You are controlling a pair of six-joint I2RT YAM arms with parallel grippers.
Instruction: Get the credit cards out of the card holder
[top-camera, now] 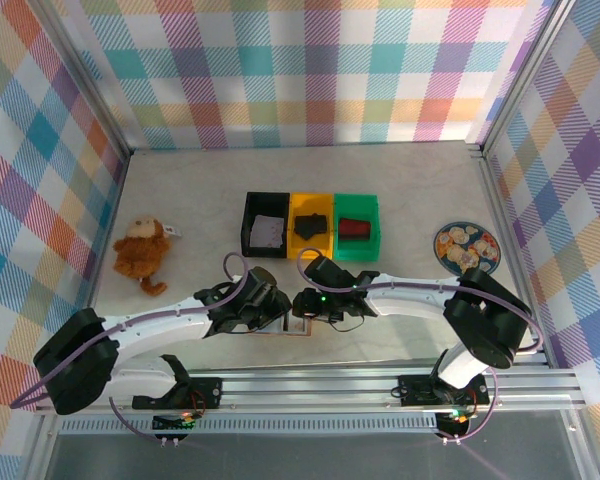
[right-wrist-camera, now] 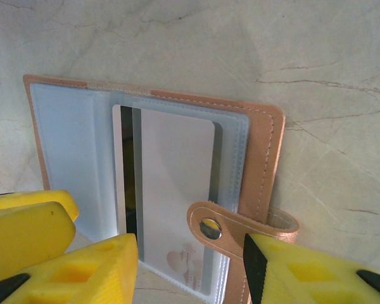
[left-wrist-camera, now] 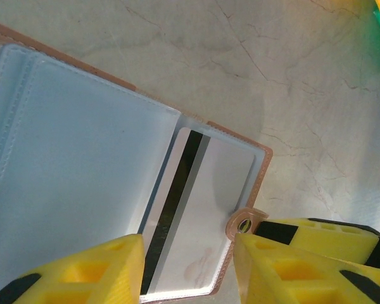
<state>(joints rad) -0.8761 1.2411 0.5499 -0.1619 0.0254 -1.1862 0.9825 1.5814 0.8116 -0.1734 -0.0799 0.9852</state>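
The card holder [right-wrist-camera: 259,152] [top-camera: 298,326], pinkish-tan leather with a pale blue-grey inside, lies open on the table, partly under both wrists. A white credit card [right-wrist-camera: 177,177] with a black stripe sits in a clear sleeve [left-wrist-camera: 209,190]. My left gripper [left-wrist-camera: 189,269] stands open above the card's near end and the holder's corner. My right gripper [right-wrist-camera: 190,269] is open over the holder's near edge, and its right finger rests by the snap strap [right-wrist-camera: 231,227]. The two grippers [top-camera: 278,312] [top-camera: 306,304] meet over the holder.
Three bins stand behind: black [top-camera: 248,215], yellow [top-camera: 310,200], green [top-camera: 358,252], each with something inside. A plush monkey [top-camera: 143,253] lies at the left and a round patterned plate [top-camera: 467,246] at the right. Checked walls surround the table.
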